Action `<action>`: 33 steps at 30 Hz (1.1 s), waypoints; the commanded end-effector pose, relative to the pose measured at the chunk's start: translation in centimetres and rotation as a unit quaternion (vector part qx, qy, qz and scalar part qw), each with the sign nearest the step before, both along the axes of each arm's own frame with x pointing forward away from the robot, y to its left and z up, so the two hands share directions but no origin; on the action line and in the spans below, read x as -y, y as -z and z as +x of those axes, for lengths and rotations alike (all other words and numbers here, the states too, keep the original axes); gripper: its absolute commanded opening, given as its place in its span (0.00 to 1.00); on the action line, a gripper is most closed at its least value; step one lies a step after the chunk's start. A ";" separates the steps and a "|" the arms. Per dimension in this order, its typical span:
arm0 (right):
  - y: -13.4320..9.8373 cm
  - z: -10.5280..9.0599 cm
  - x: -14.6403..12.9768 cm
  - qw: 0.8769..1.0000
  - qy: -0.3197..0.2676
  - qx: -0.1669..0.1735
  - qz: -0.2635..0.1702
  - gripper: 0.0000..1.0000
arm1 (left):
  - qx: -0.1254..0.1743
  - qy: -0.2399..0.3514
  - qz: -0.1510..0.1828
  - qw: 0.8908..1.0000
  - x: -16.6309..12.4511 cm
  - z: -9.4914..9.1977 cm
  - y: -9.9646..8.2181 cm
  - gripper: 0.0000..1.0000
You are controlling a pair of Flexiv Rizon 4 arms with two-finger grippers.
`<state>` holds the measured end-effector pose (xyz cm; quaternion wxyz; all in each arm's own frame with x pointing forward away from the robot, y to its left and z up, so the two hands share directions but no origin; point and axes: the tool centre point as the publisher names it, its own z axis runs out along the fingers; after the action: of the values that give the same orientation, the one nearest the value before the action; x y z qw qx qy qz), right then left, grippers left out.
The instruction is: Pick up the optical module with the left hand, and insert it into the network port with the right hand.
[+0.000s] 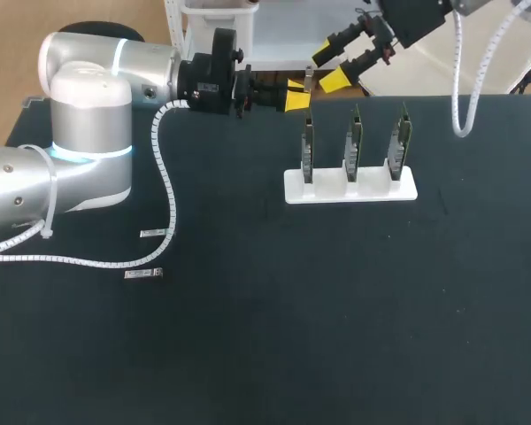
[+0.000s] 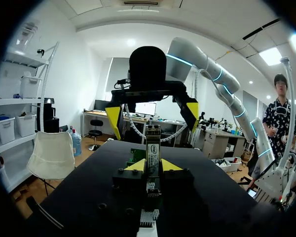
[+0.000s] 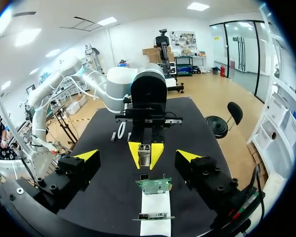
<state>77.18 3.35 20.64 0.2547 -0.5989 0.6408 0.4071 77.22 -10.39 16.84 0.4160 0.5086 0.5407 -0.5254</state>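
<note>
My left gripper (image 1: 298, 94) is pinching the optical module (image 2: 153, 148) between both yellow tips, with the module sticking out ahead of them. Facing it, my right gripper (image 1: 330, 66) is hanging with its fingers spread wide, gripping nothing. Just ahead of and below the left tips, a white stand (image 1: 350, 189) is holding three green boards (image 1: 354, 146) upright, one per slot. The module is carrying a pale label with an Intel logo; I'm not making out the boards' ports.

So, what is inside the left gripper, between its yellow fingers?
The optical module, gripped from both sides by the left gripper. How far back it reaches is hidden by the fingers.
</note>
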 end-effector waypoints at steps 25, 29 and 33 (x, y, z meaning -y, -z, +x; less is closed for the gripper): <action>0.5 0.7 -1.7 1.000 0.014 -0.006 -0.005 1.00 | 0.001 0.000 -0.001 1.000 0.0 0.0 0.1 0.00; 0.5 0.7 -1.8 1.000 0.015 -0.006 -0.004 1.00 | 0.001 0.000 -0.001 1.000 0.0 0.0 0.1 0.00; 0.5 0.6 -1.8 1.000 0.013 -0.002 -0.005 0.00 | 0.001 0.000 -0.001 1.000 0.0 0.0 0.1 0.00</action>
<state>77.77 5.04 20.19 0.2555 -0.5896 0.6519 0.4027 77.22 -10.39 16.84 0.4160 0.5085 0.5407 -0.5254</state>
